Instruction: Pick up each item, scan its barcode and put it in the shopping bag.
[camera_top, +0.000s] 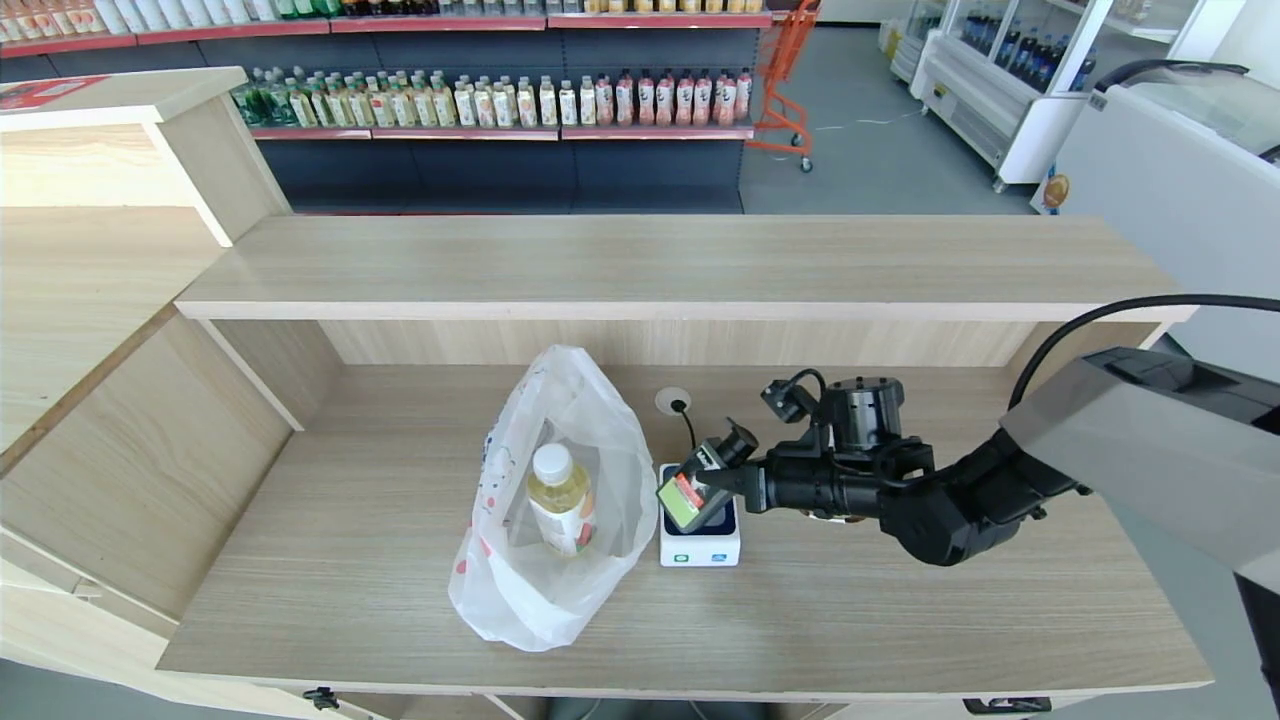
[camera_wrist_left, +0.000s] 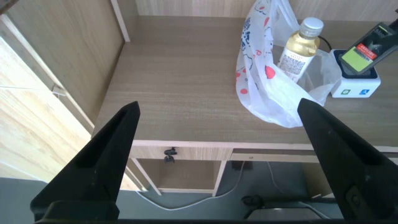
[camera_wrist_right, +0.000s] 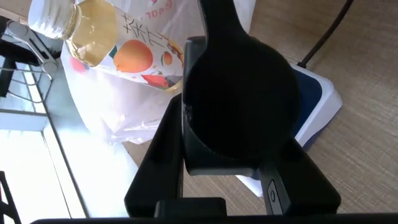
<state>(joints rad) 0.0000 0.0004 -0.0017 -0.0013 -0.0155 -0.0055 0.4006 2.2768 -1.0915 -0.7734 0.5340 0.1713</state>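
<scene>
- Currently, step in hand: scanning, as I judge it; right gripper clamped on a black bottle with a green-and-red label, held just above the white scanner on the counter
- Attitude of the black bottle: tilted, label turned up toward the head camera; whether its barcode faces the scanner I cannot tell
- Translucent shopping bag: stands just beside the scanner on the robot's left, mouth open upward; one bottle with a white cap upright inside, so I count one item as bagged
- Idle left gripper: fingers spread wide, holding nothing, hanging out past the counter's front edge, well apart from the bag
- Next move, my judgement: once the read registers, carry the black bottle left over the bag's mouth, lower it in beside the other bottle and let go; the mouth is soft and narrow, so I would come in from above and keep off the bottle cap
- Hidden: in the right wrist view the held black bottle covers much of the scanner; in the head view the scanner's top lies under the black bottle
- Hard to make out: the bottle's lower half behind the bag's film; whether further items wait on the counter behind the right arm I cannot tell
</scene>
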